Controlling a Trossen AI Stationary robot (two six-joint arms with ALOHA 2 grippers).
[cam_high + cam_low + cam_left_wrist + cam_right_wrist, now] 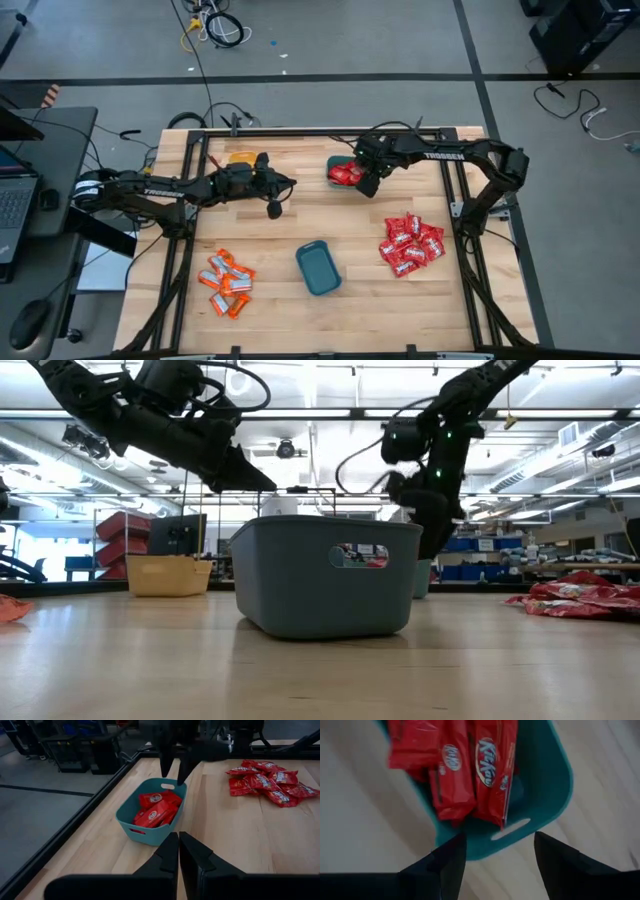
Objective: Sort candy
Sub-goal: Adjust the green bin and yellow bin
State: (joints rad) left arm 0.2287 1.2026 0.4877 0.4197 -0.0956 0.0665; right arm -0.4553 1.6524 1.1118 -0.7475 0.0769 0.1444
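A teal bin (540,805) near the table's far edge holds several narrow red candy bars (470,765), which lie heaped on one another. My right gripper (497,865) hangs open just above the bin's rim, pointing down, with nothing between its fingers; it also shows in the left wrist view (172,770). My left gripper (178,851) is shut and empty. It hovers level above the table at the left (288,182) and points toward that bin. Red packets (410,243) lie in a pile on the right. Orange-and-white packets (226,283) lie in a pile at the near left.
An empty teal bin (318,267) stands in the near middle of the table. A yellow bin (243,158) stands at the far left. The black frame rail (320,131) runs along the table's far edge. Bare wood lies between the two bins and the piles.
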